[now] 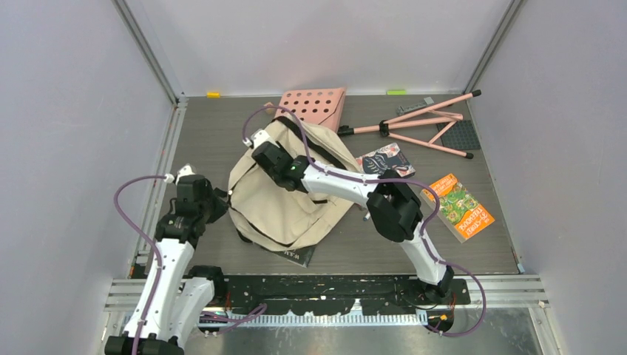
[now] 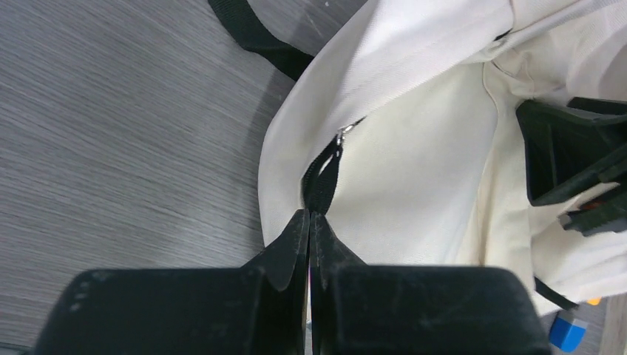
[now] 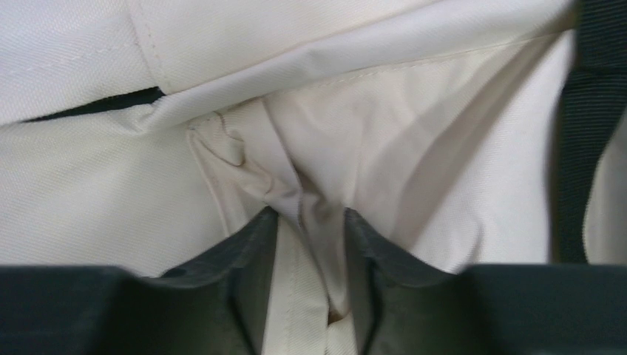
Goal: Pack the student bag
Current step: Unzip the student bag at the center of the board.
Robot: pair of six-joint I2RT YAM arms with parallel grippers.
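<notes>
Top external: cream fabric backpack point(image 1: 273, 211) lies mid-table on the grey wood-grain tabletop point(image 1: 207, 133), with bare room at far left.

Left wrist: left claw point(image 2: 309, 222) is clenched tight on the backpack's black webbing tab point(image 2: 323, 177), at the bag's edge.

Right wrist: right claw point(image 3: 309, 237) stands part-open, fingers straddling a fold of the backpack.

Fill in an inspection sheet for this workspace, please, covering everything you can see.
Surface: grey wood-grain table.
Job's things: cream bag lying in the middle.
Clutter: pink holed board, pink folding stand, dark book, orange book, black pad.
Grippers: left end effector shut on the bag's black tab; right end effector astride a fold of bag fabric, grip unclear.
Cables: purple cables loop along both arms.
Surroundings: plain walls, metal rails.
</notes>
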